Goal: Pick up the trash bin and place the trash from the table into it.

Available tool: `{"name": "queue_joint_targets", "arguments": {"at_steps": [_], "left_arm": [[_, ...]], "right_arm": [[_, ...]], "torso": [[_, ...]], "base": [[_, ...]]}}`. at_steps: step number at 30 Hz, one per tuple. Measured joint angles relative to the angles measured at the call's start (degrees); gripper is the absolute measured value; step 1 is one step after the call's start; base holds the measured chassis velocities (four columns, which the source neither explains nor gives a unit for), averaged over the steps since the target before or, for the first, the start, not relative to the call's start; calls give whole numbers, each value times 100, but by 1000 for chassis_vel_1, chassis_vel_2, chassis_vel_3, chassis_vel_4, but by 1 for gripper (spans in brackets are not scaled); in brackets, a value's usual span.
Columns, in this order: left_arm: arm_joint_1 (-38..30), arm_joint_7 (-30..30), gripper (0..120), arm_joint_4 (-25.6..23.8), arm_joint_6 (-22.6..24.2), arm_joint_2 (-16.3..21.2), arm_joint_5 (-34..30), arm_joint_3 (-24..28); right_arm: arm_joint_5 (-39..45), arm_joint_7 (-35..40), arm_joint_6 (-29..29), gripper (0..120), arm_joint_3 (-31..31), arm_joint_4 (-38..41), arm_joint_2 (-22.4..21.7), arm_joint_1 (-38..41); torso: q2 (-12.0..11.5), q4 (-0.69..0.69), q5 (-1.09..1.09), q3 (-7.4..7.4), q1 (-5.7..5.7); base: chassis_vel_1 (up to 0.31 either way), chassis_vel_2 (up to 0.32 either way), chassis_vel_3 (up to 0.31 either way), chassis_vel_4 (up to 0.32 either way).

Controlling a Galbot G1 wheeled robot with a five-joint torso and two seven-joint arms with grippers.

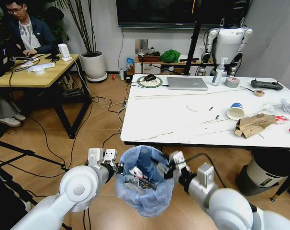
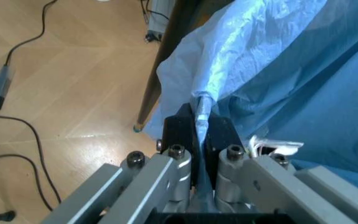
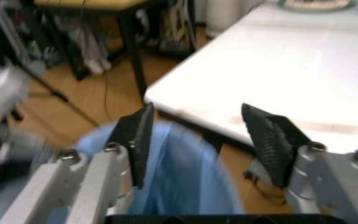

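Below the near edge of the table [image 1: 173, 120], the trash bin [image 1: 142, 179] hung off the floor between the two arms, with some litter already lying inside its blue liner. The left gripper [image 2: 201, 128] was clamped tight on a thin fold of the bag at the rim, and that pinch looked like the only firm hold on the load. The right gripper [image 3: 204, 140] stood with its jaws spread wide just over the opposite rim, grasping nothing. The main risk, as I judged it, was the liner slipping or tearing under the bin's weight, since thin plastic gives little purchase; the bin would then drop or tip and spill what it held. A second risk was the bin swinging on its single hold and knocking the table edge. The remaining trash, a paper cup [image 1: 235, 111], torn cardboard [image 1: 252, 124] and wrappers [image 1: 284, 118], lay well apart on the far right of the table, so a long reach with an unsteady bin could scatter it.
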Motion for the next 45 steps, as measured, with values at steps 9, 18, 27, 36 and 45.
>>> {"name": "queue_joint_targets", "arguments": {"at_steps": [9, 18, 27, 36, 45], "left_arm": [[292, -13, 0, -205, 0, 0, 115, -40], [362, -11, 0, -271, 0, 27, 124, -46], [337, 27, 0, -193, -1, 55, 149, -4], [344, 30, 0, -176, 0, 134, 129, 8], [295, 92, 0, -154, 0, 116, 113, 86]], "right_arm": [[511, 958, -320, 89, 1458, -875, 310, 373], [432, 920, -210, 100, 2115, -2086, 637, 442], [347, 588, -160, 100, 1779, -3199, 1044, 1228], [793, 731, -359, 100, 1319, -4731, 1618, 2526], [921, 731, -448, 100, 1207, -6391, 2156, 3441]], "torso": [[0, 0, 0, 1, 0], [-1, -2, 1, 0, 0], [-1, -2, -1, 0, 0], [-2, 2, 0, 1, 1], [-2, -1, 0, 1, 1]], "base": [[0, 0, 0, 0], [0, 0, 0, 0], [0, 0, 0, 0], [0, 0, 0, 0], [0, 0, 0, 0]]}}
